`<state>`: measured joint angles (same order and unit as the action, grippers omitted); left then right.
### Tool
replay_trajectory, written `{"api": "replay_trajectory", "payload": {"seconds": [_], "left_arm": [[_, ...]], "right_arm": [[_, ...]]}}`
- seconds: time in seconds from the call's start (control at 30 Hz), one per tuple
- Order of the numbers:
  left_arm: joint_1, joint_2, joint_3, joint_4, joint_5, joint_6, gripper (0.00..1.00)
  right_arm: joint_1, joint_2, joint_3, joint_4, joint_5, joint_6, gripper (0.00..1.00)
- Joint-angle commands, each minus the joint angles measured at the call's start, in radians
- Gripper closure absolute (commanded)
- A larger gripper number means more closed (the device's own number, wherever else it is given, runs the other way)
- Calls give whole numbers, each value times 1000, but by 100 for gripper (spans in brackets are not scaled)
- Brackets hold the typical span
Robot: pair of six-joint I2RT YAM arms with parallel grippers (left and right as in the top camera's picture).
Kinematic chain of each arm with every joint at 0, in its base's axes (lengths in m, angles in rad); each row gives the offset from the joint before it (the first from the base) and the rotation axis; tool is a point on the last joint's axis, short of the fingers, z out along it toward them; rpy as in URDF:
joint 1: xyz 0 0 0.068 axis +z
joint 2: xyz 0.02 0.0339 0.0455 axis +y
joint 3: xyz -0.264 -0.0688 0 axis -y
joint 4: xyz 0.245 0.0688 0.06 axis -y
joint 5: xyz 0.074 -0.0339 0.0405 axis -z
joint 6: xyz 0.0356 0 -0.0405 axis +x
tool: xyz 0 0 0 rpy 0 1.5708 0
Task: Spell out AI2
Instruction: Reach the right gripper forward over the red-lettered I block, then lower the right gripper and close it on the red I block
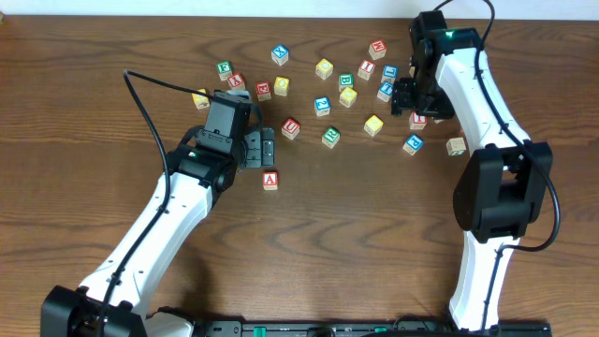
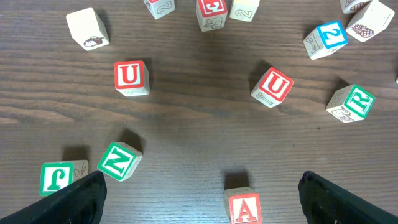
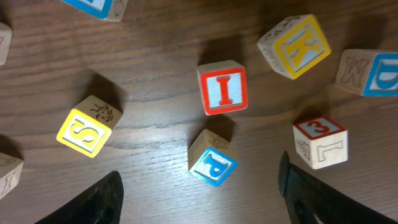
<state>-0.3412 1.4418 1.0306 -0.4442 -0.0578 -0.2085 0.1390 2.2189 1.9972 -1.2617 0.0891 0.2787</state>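
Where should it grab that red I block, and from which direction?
Come straight down from above and pinch the red I block on its left and right faces as the right wrist view shows them. It lies flat, those sides stand clear, while the blue P block crowds its lower edge.

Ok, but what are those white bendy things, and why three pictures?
They are two robot arms, each ending in a two-finger claw. One picture looks down on the table from above. The other two come from cameras on the wrists; the dark shapes at the bottom are claw fingers. Wooden letter blocks lie scattered about. The left claw is open near the red A block, the right claw open above the red I block. The blue 2 block sits among the others. Neither claw holds anything.
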Motion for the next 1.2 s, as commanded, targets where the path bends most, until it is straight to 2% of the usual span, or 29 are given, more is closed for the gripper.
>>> {"api": "replay_trajectory", "payload": {"seconds": [0.0, 0.2, 0.5, 0.77, 0.93, 1.07, 1.17], "left_arm": [[4, -13, 21, 0, -6, 6, 3], [4, -13, 21, 0, -6, 6, 3], [4, -13, 21, 0, -6, 6, 3], [4, -13, 21, 0, -6, 6, 3], [4, -13, 21, 0, -6, 6, 3], [4, -13, 21, 0, -6, 6, 3], [4, -13, 21, 0, -6, 6, 3]], "right_arm": [[-1, 9, 16, 6, 36, 13, 25], [-3, 27, 14, 21, 36, 13, 24], [-10, 127, 14, 25, 33, 12, 28], [-42, 129, 14, 31, 32, 2, 30], [-68, 129, 14, 28, 31, 2, 34], [-72, 129, 14, 28, 6, -12, 44], [-72, 129, 14, 27, -3, -14, 44]]}}
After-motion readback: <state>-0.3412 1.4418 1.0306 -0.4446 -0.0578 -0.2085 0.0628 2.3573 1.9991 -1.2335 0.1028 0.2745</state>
